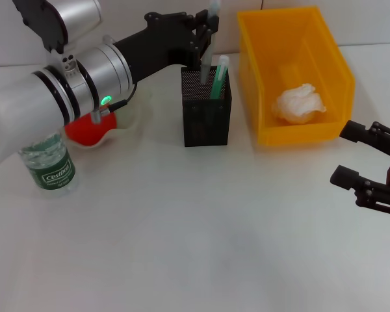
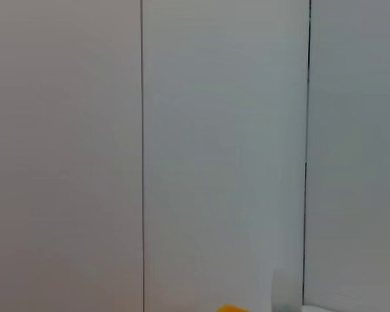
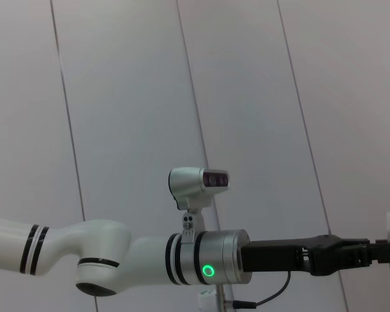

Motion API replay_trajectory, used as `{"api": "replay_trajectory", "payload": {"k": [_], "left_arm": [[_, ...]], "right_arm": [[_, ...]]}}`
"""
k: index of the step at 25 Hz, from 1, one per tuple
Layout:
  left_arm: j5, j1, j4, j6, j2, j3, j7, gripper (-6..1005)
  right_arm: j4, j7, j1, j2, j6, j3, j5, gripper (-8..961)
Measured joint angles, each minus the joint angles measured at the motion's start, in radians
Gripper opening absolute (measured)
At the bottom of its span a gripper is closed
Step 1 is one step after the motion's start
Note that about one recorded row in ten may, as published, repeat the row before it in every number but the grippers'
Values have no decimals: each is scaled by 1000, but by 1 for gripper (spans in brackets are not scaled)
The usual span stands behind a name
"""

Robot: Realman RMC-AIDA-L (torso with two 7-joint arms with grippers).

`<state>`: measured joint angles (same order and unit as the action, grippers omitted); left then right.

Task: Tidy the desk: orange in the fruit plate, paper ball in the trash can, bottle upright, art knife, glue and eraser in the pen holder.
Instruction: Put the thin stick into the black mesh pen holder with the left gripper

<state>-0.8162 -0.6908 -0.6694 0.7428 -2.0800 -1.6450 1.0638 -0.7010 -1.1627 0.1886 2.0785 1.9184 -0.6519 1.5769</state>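
White desk, top centre: left gripper (image 1: 205, 36) pinches a pale glue stick (image 1: 212, 19) upright directly above the mesh pen holder (image 1: 206, 107); right gripper (image 1: 370, 172) spread, idle lower right.

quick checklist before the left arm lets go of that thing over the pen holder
1. Left gripper is above the pen holder, holding a pale stick-like item: ok.
2. Item lined up with the holder's opening: looks so in the head view, ok.
3. What the item is (glue or knife): cannot tell.
4. Room inside: a green item with a white top already stands in the holder, space beside it: ok.
5. Right gripper open and low to the right, apart from the yellow bin: ok.
6. Other steps: paper ball in the bin, bottle upright: ok.
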Motion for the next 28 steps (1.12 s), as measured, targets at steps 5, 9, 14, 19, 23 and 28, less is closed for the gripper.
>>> {"api": "replay_trajectory", "payload": {"k": [5, 9, 14, 19, 23, 28], "left_arm": [[5, -3, 9, -21, 0, -11, -1, 169], [40, -4, 20, -26, 0, -27, -26, 171], [82, -6, 33, -27, 0, -44, -54, 173], [84, -6, 33, -28, 0, -45, -55, 176], [84, -8, 33, -34, 0, -45, -55, 177], [84, -14, 36, -39, 0, -48, -55, 180]], "right_arm": [[0, -1, 2, 0, 1, 0, 0, 832], [0, -1, 3, 0, 1, 0, 0, 832], [0, -2, 5, 0, 2, 0, 0, 832], [0, -9, 8, 0, 2, 0, 1, 832], [0, -9, 8, 0, 2, 0, 1, 832], [0, -9, 10, 0, 2, 0, 2, 832]]}}
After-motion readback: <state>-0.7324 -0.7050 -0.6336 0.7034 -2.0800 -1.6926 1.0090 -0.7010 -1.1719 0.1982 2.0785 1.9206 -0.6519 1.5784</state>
